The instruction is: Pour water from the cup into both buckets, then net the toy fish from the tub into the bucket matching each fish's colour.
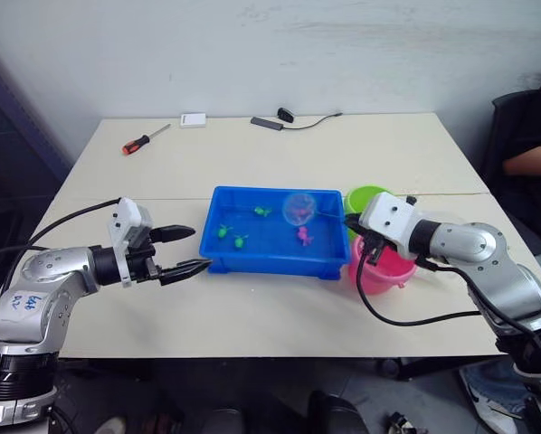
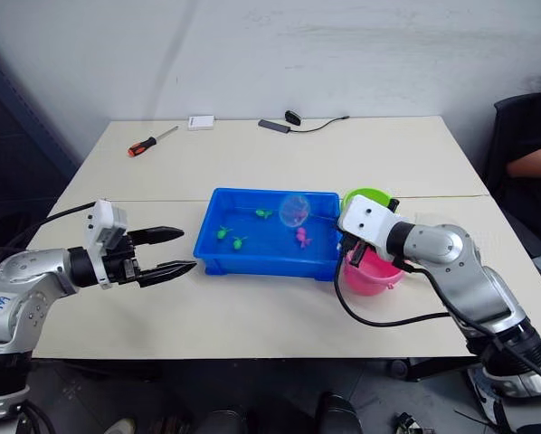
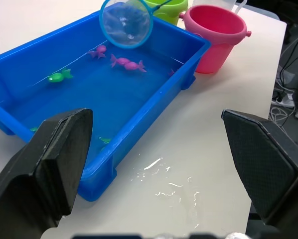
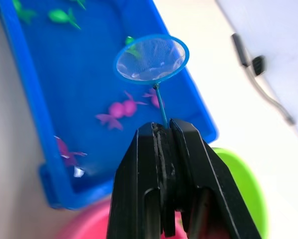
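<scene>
Glossy blue plastic tub (image 1: 218, 258), fine sheer mesh net (image 4: 150, 58), smooth matt tabletop (image 1: 279, 307).

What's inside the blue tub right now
Water with small toy fish: green ones and pink ones. The net, held by the right gripper, hangs above the tub. Its hoop may cover a fish.

Blue scrawl on left arm (image 1: 28, 303) — perhaps handwriting, unreadable.
</scene>
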